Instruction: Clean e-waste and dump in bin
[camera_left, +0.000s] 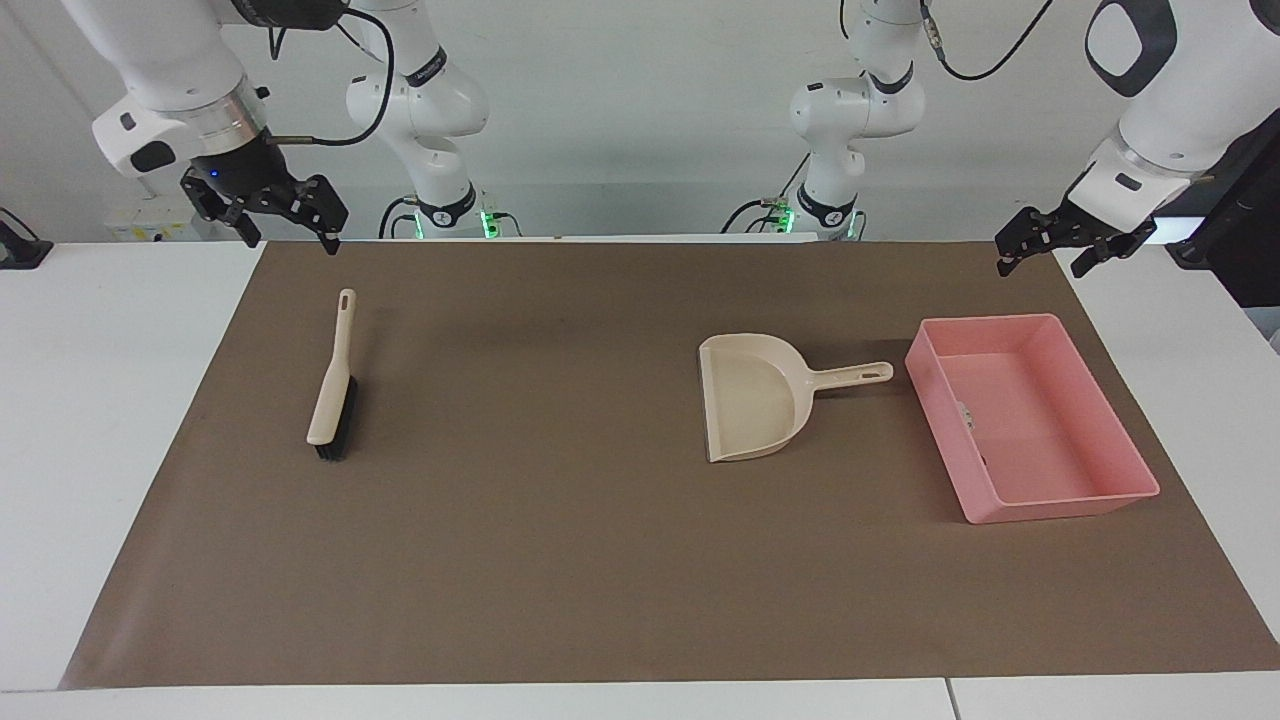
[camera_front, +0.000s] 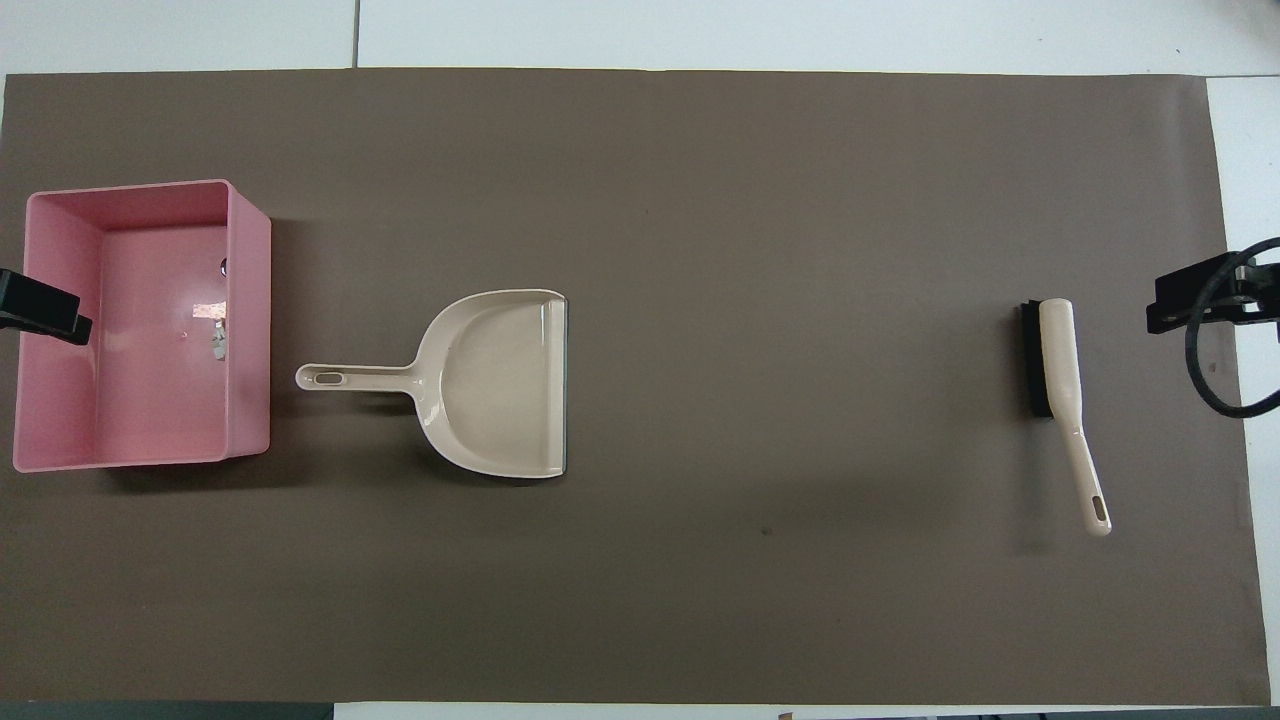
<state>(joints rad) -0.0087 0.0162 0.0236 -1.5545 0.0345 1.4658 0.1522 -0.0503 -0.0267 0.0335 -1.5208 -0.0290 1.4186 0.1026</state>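
The pink bin (camera_left: 1040, 440) stands on the brown mat at the left arm's end; it also shows in the overhead view (camera_front: 140, 400). The e-waste lies inside it by the wall beside the dustpan: a white scrap with an orange patch (camera_front: 213, 325) and a tiny dark block (camera_front: 224, 265). In the facing view only a white speck of the scrap (camera_left: 965, 412) shows. My left gripper (camera_left: 1040, 268) hangs open and empty in the air over the mat's edge by the bin (camera_front: 40, 312). My right gripper (camera_left: 290, 243) (camera_front: 1200, 300) waits open and empty above the middle of the mat's short edge near the brush.
A beige dustpan (camera_left: 750, 400) (camera_front: 500, 385) lies empty on the mat beside the bin, its handle toward the bin. A beige brush with black bristles (camera_left: 330, 390) lies at the right arm's end (camera_front: 1060, 360).
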